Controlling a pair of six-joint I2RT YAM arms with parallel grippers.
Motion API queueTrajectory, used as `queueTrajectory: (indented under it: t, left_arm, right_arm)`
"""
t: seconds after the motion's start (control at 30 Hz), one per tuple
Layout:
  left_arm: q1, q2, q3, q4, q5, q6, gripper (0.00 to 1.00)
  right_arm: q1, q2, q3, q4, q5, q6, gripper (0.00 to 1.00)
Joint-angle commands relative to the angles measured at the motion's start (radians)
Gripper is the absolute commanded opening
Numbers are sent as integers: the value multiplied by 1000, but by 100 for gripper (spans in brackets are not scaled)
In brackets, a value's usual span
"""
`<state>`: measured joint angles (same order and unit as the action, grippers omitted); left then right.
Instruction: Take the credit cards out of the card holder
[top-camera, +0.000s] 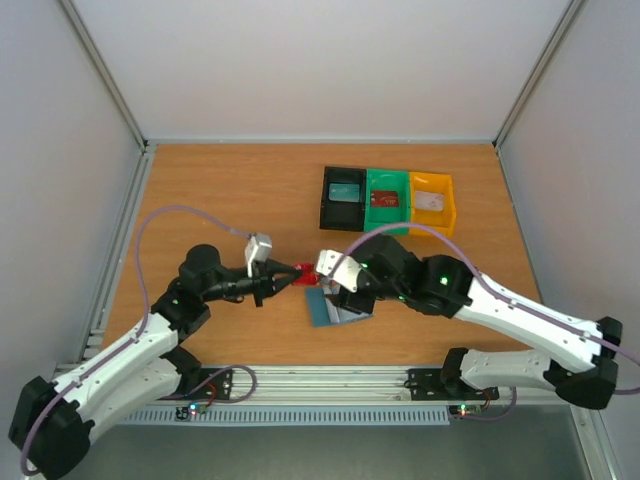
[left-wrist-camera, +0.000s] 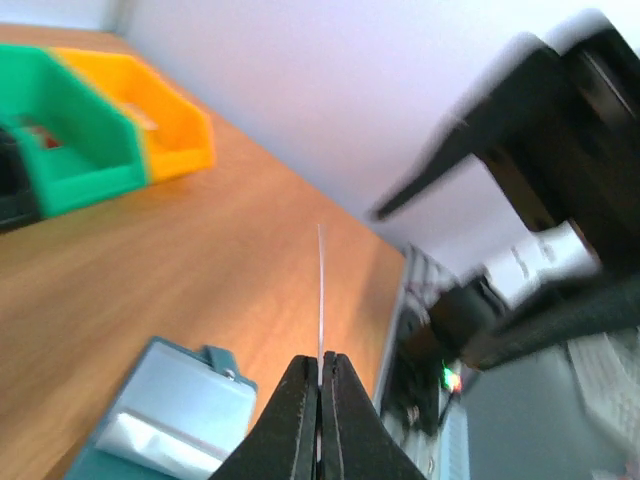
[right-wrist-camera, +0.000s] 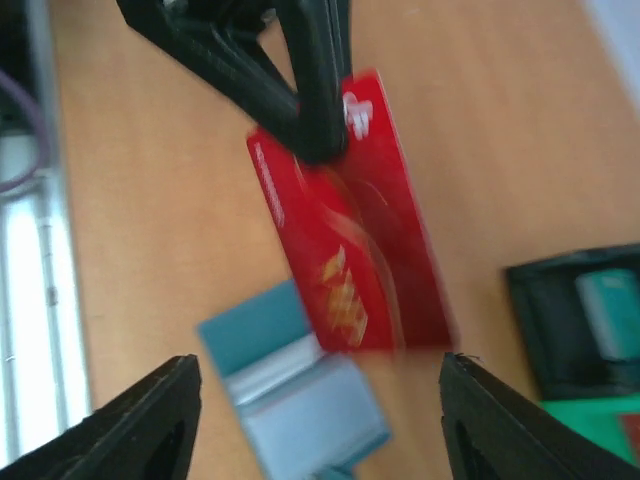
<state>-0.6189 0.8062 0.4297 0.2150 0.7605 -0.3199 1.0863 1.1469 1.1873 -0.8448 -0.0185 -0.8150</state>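
So the left arm (top-camera: 150, 340) is stretched high above the table (top-camera: 220, 190) toward the middle. Its claw (top-camera: 288, 278) is pinched shut on a red credit card (top-camera: 305, 281). From the left wrist camera you only get the card edge-on, a thin pale line sticking straight out from between the closed fingers (left-wrist-camera: 300, 420). The card is up in the air, not on the table.

The right arm (top-camera: 520, 310) comes in from the other side, folded at the elbow, with its wrist pointing left so the two claws meet nose to nose. The right claw (right-wrist-camera: 320, 365) is spread wide, one finger at each bottom corner of its own view. The card hangs in front of it, held near one end by the left claw's tips. It's blurry there, so I can't tell if the card's lower corner brushes a finger, but nothing is clamped.

The card holder (top-camera: 335, 308) lies open on the table right under the two claws, blue-grey with the lighter pockets facing up. Further back three bins sit in a row, side by side: a black bin (top-camera: 343, 197), a green bin (top-camera: 386, 200) and a yellow bin (top-camera: 432, 203). The green bin has something red in it.
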Motion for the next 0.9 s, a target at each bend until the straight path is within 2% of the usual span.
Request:
queueTrajectory:
  t: [0.0,0.07,0.17,0.27,0.37,0.57,0.77,0.87]
  left_arm:
    - [115,4,40,65,-208,-459,0]
    - [153,-6,65,8,-307,-626,0]
    - [200,-24,91,-60,-395,-727,0]
    - [255,-29,108,-132,-442,-850,0]
    - [304,-46,124,-172,-442,-984,0]
    - [320,-103,118,-98,-430,-993,0]
    - [328,-136,84,-92,-441,-1017,0]
    - [331,-144,74,-70,-442,-1010,0]
  right_arm:
    - [-8,-159,-128,286,292,-160,70]
    - [-9,-201,-186,411,305,-298,71]
    - [-6,-197,-263,656,277,-485,71]
    - [-6,-136,-324,881,164,-658,74]
    - [-6,-21,-342,1095,139,-749,75]
    - [-13,202,-282,1315,132,-876,78]
    - [-37,355,-245,1486,137,-956,78]
    - [-49,398,-220,1503,131,-971,75]
